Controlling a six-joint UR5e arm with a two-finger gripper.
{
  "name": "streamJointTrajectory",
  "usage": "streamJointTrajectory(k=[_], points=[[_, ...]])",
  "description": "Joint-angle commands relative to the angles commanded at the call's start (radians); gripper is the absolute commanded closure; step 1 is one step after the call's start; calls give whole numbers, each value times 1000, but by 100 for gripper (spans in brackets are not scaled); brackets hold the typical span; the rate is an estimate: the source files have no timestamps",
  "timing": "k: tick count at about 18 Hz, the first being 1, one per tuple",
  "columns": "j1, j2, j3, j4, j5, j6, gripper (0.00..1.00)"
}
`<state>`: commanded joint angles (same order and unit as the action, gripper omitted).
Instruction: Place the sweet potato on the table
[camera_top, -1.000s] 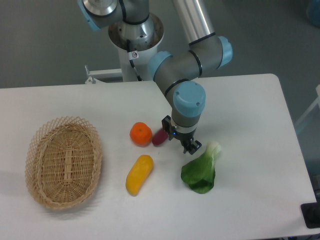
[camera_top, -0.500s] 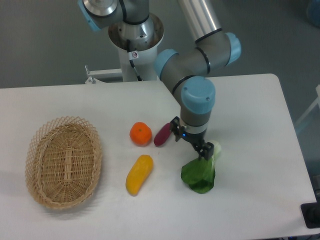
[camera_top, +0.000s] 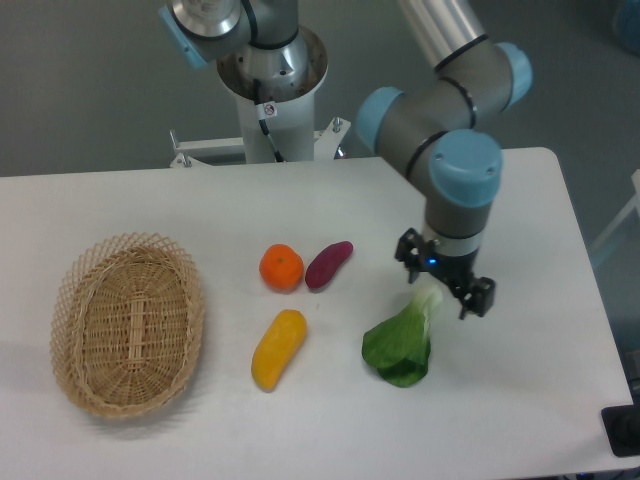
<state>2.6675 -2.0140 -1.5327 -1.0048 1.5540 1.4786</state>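
Since the last frame I see the arm has swung away toward the right edge of the surface (camera_top: 120, 200), leaving the sweet potato (camera_top: 329, 265) uncovered and lying flat on the white top near the middle. The gripper (camera_top: 447, 284) now hangs over the stalk end of the leafy green (camera_top: 403, 343), its jaws spread and holding nothing. The sweet potato lies tilted, its lower end just beside the orange (camera_top: 282, 268); I can't tell whether the two touch. The yellow vegetable (camera_top: 278, 348) lies just in front of the orange, toward the front edge. The wicker basket (camera_top: 128, 323) sits near the left edge, and I see nothing inside it. Open white surface runs along the far edge, the front edge and the right edge beyond the green. I can make out a small sticker on the robot's base column (camera_top: 272, 95), too small to read.
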Motion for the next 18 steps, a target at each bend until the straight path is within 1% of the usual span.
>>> streamJointTrajectory(k=[1, 4, 5, 6, 10, 15, 18], points=[[8, -14, 21, -6, 0, 0, 0], [28, -51, 107, -89, 0, 14, 0], [29, -64, 135, -110, 0, 35, 0], [38, -74, 153, -118, 0, 54, 0], [71, -92, 175, -118, -17, 81, 0], [81, -98, 180, -115, -22, 112, 0], [85, -98, 172, -110, -17, 138, 0]])
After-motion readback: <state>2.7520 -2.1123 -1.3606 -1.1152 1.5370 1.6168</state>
